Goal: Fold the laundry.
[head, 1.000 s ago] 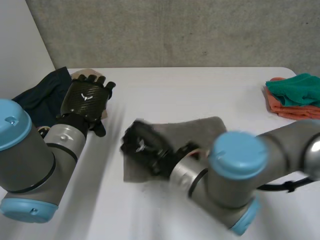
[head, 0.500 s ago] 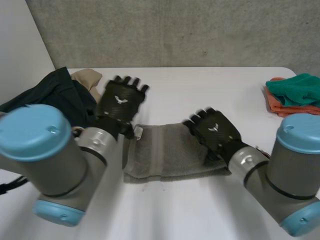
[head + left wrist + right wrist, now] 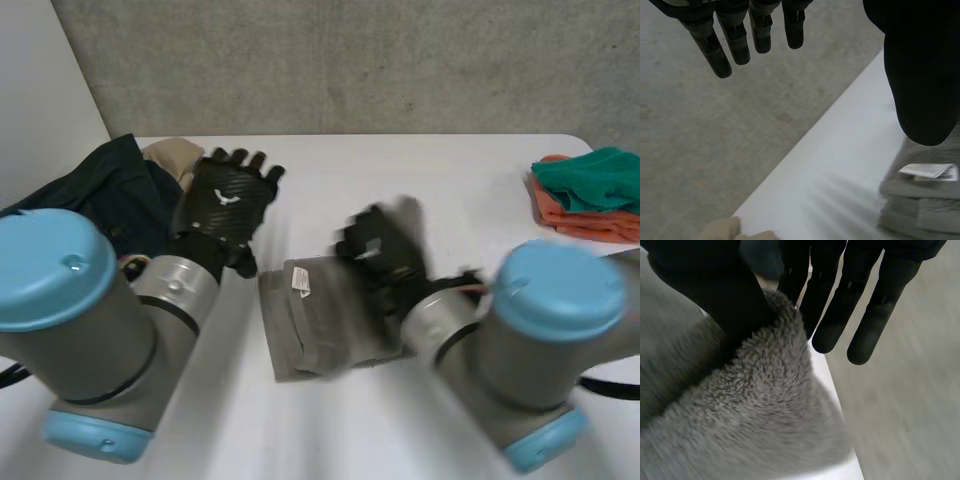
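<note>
The grey towel (image 3: 315, 325) lies bunched in the middle of the table (image 3: 450, 180), white label (image 3: 300, 283) showing. Its right part is hidden under the blurred right hand (image 3: 385, 250), and that hand grips it. The left hand (image 3: 228, 203) hovers, fingers straight and spread, near the dark garment (image 3: 110, 185) at the far left corner.
</note>
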Available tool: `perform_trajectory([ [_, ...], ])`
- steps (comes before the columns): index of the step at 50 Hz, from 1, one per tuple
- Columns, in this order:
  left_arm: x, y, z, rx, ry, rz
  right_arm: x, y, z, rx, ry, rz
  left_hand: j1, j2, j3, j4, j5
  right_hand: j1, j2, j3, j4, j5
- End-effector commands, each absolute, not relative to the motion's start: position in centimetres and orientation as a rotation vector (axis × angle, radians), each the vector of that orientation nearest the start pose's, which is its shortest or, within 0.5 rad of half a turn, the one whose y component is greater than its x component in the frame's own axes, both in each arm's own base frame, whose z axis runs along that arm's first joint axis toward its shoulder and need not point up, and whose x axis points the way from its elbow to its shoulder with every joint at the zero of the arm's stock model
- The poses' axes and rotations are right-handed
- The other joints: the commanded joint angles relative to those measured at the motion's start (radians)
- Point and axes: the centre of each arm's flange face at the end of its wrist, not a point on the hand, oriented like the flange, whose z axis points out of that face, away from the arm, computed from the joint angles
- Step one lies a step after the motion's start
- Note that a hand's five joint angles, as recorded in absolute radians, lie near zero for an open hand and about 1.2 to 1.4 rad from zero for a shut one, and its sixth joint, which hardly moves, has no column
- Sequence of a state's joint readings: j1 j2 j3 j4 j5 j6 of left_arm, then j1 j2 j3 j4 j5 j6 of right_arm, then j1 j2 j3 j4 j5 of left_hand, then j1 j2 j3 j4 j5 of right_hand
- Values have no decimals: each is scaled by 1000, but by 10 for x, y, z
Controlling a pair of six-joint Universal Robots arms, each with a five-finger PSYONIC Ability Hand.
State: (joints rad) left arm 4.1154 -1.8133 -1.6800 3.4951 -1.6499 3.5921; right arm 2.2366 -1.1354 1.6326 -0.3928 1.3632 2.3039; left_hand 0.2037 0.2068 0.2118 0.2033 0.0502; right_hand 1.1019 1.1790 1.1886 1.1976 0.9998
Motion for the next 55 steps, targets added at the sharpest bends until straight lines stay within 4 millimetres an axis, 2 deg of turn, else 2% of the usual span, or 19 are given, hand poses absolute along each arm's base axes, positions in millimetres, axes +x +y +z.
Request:
perform_trajectory([
  [1,-277,-227,235,912,2017,-2237,383,-139,141,-1856,1248,-1835,-29,-32,-37,-29,-50,153,76,66,57,81],
  [3,-274,-229,235,866,2039,-2232,382,-139,141,-1843,1259,-1832,-29,-32,-37,-29,-50,-418,-495,-505,-514,-490],
  [5,-271,-231,235,804,2067,-2238,381,-139,142,-1802,1286,-1812,-29,-32,-37,-29,-50,-859,-936,-946,-955,-932],
  [8,-271,-232,238,773,2083,-2262,374,-152,153,-1686,1370,-1819,-29,-32,-37,-29,-50,-927,-1004,-1014,-1023,-1000],
  [9,-272,-234,240,752,2089,-2281,362,-172,172,-1551,1460,-1856,-28,-31,-36,-28,-49,-927,-1004,-1014,-1023,-1000],
  [11,-275,-234,245,737,2088,-2311,347,-191,191,-1384,1546,-1886,-28,-31,-36,-28,-49,-927,-1004,-1014,-1023,-1000],
  [12,-276,-235,247,734,2088,-2324,331,-209,209,-1200,1619,-1902,-25,-29,-34,-25,-46,-927,-1004,-1014,-1023,-1000],
  [13,-280,-236,251,721,2089,-2351,325,-216,215,-1110,1652,-1892,-23,-26,-31,-22,-44,-927,-1004,-1014,-1023,-1000],
  [16,-292,-231,253,737,2113,-2393,304,-235,217,-855,1800,-1768,-20,-23,-28,-19,-41,-927,-1004,-1014,-1023,-1000],
  [17,-305,-224,250,770,2147,-2413,300,-237,218,-810,1832,-1730,-14,-17,-22,-13,-35,-927,-1004,-1014,-1023,-1000],
  [20,-324,-211,243,832,2214,-2422,295,-243,222,-717,1914,-1616,13,10,5,13,-8,-927,-1004,-1014,-1023,-1000],
  [23,-339,-202,228,887,2325,-2359,294,-247,219,-708,1976,-1550,13,10,5,13,-8,-927,-1004,-1014,-1023,-1000],
  [24,-341,-202,222,896,2359,-2326,298,-250,208,-720,2022,-1493,13,10,5,13,-8,-927,-1004,-1014,-1023,-1000],
  [27,-344,-204,196,898,2477,-2195,303,-257,197,-749,2064,-1439,13,10,5,13,-8,-927,-1004,-1014,-1023,-1000],
  [33,-336,-204,151,863,2565,-1930,313,-273,169,-793,2138,-1348,4,1,-4,4,-17,-927,-1004,-1014,-1023,-1000],
  [40,-325,-200,126,878,2597,-1758,325,-268,136,-933,2165,-1287,-2,-5,-10,-1,-23,-927,-1004,-1014,-1023,-1000],
  [47,-322,-197,130,882,2599,-1739,328,-264,139,-1170,2148,-1415,-8,-11,-16,-7,-29,-927,-1004,-1014,-1023,-1000],
  [52,-322,-206,164,885,2508,-1866,327,-258,171,-1231,2108,-1589,-17,-20,-25,-16,-38,-927,-1004,-1014,-1023,-1000],
  [55,-321,-215,183,906,2414,-1929,330,-246,176,-1246,2057,-1642,-20,-23,-28,-19,-41,-927,-1004,-1014,-1023,-1000],
])
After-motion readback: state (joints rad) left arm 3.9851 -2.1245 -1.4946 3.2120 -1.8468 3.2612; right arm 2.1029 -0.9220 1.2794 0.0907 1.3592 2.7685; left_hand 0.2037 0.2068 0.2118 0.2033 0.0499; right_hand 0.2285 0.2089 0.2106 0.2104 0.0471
